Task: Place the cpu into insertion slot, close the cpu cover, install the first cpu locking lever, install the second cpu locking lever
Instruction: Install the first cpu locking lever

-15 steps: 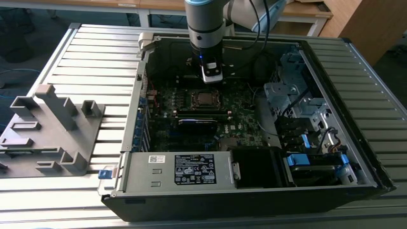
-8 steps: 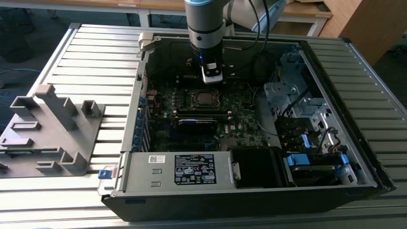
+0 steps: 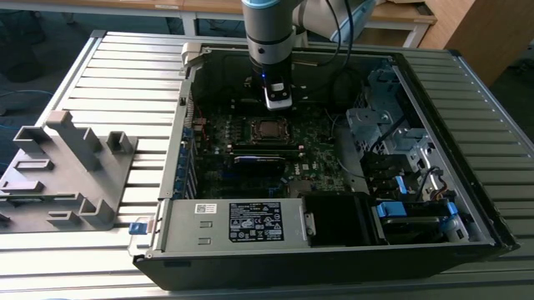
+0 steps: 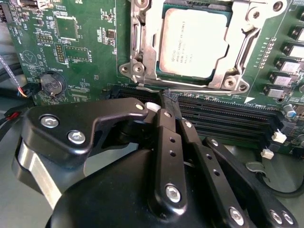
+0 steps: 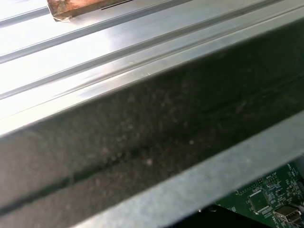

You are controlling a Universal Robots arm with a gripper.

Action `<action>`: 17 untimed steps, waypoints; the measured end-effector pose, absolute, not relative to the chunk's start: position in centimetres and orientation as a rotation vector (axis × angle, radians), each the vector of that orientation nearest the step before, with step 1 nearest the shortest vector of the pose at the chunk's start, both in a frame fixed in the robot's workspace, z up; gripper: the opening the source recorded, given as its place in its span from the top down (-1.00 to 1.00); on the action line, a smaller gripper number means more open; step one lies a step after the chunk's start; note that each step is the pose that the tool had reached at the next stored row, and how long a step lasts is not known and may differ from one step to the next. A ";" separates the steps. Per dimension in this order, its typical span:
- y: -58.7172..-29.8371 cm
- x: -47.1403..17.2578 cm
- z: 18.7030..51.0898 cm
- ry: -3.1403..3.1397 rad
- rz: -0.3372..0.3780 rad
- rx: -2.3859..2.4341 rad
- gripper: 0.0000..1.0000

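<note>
The cpu lies flat in the insertion slot on the green motherboard, its pale metallic top facing up. The silvery cpu cover lies down around it as a frame. A thin wire lever runs along the socket edge nearest my gripper. My gripper is shut with nothing between its black fingers, and its tips hover just beside that socket edge, over the memory slots. In the exterior view the gripper hangs inside the open case just behind the cpu.
A black card and a power supply sit in front of the socket. Drive cages fill the case on the exterior view's right. A grey fixture stands on the slatted table at the left. A coin battery sits on the board.
</note>
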State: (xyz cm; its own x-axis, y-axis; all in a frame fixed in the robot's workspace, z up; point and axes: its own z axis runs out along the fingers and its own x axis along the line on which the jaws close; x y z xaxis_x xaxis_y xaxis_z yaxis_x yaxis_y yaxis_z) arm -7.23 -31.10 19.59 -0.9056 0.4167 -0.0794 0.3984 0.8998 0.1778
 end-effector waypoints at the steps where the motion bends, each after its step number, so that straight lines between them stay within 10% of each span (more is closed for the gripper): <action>1: -31.1 -7.2 19.6 2.949 0.239 0.635 0.79; 17: -31.1 -7.2 19.9 2.943 0.237 0.633 0.79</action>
State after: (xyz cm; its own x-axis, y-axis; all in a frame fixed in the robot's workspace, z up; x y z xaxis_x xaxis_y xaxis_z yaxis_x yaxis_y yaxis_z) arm -7.24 -31.11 19.86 -0.9050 0.4166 -0.0856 0.3975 0.9002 0.1781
